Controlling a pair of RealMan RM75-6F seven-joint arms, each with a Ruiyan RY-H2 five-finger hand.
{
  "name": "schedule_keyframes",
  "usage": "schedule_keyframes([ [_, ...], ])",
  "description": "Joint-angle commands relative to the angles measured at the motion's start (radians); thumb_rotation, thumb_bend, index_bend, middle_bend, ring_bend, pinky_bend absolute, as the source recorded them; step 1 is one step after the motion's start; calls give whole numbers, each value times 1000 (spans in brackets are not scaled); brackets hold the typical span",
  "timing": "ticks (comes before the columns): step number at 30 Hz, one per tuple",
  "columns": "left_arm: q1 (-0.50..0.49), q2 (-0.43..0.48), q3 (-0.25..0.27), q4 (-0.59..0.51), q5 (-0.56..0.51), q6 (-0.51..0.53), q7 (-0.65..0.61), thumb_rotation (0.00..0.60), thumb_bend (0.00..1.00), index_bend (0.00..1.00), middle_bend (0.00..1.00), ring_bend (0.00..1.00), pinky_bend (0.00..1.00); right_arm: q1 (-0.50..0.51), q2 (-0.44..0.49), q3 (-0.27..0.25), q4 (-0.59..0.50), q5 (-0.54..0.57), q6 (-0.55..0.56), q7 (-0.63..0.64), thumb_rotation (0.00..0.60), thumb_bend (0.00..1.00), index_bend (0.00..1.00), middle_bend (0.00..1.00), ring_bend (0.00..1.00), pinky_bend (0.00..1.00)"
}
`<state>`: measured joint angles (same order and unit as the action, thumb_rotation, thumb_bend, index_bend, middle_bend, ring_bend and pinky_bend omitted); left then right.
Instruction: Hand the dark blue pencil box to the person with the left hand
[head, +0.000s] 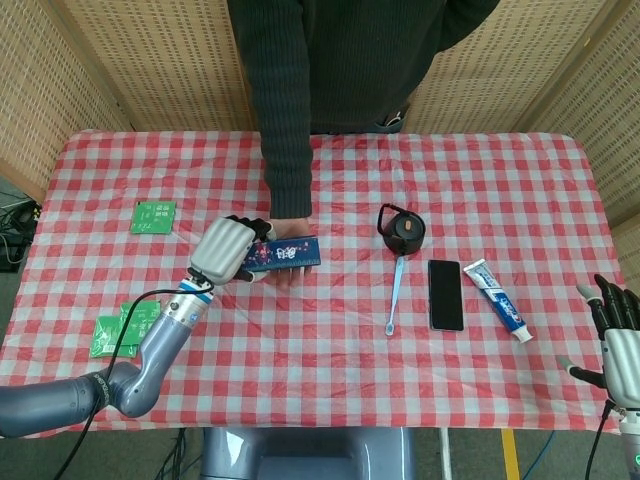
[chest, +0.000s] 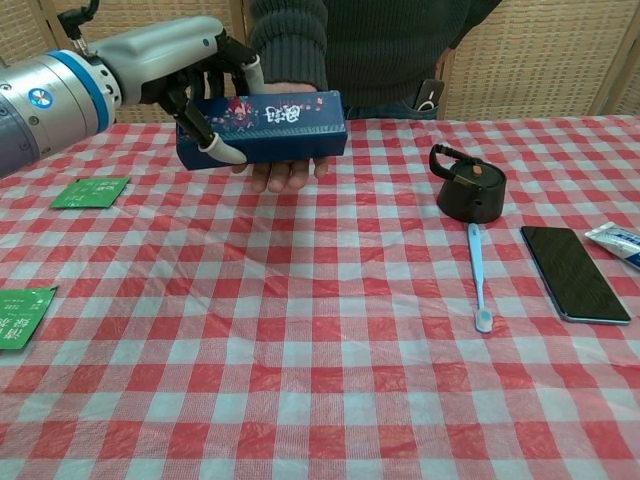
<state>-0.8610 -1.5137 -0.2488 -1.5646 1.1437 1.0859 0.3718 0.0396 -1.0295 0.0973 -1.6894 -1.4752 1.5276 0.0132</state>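
My left hand (head: 226, 250) (chest: 195, 80) grips the left end of the dark blue pencil box (head: 287, 254) (chest: 270, 125) and holds it level above the table. The box lies across the person's upturned palm (chest: 280, 172) (head: 288, 275), whose fingers show below it; whether box and palm touch I cannot tell. The person's dark-sleeved arm (head: 281, 120) reaches down from the far side. My right hand (head: 618, 340) hangs off the table's right edge with fingers spread and nothing in it.
A black round object (head: 402, 229) (chest: 465, 188), a blue toothbrush (head: 395, 292) (chest: 477, 275), a black phone (head: 446, 294) (chest: 572, 272) and a toothpaste tube (head: 496, 299) lie on the right half. Green packets (head: 153, 216) (head: 128, 327) lie at the left.
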Motion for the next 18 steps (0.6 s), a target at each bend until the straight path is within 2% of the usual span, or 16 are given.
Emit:
schedule_keyframes([
  [1,-2,-6,-1,7,7,-7,-14,600,46,421,311,407,461,1,0,1,1,2,-1,-1,600,0,145,0,0,0],
  [3,-1,1,-2,-2,5,-14,-22,600,9,178,89,159,281,1,0,0,1,3,-3,-1,600,0,145,0,0,0],
  [5,2,6,-6,-11,9,-9,-31,600,0,34,3,26,131,1,-1,0,0,3,-3,-1,600,0,145,0,0,0],
  [6,4,9,-8,-16,11,-6,-35,600,0,3,0,1,75,1,0,0,0,3,-3,-1,600,0,145,0,0,0],
  [9,15,36,-18,-52,34,18,-53,600,0,0,0,0,15,0,1,-1,-2,0,-1,-1,600,0,145,0,0,0],
  [12,29,73,-30,-98,60,48,-64,600,0,0,0,0,2,-1,0,-3,-4,-4,1,-3,600,0,145,0,0,0],
  [15,56,138,-40,-168,89,86,-74,600,0,0,0,0,0,-1,0,-4,-7,-7,2,-4,600,0,145,0,0,0],
  [18,115,248,-32,-257,121,137,-78,600,0,0,0,0,0,-3,2,-6,-11,-10,3,-3,600,0,145,0,0,0],
])
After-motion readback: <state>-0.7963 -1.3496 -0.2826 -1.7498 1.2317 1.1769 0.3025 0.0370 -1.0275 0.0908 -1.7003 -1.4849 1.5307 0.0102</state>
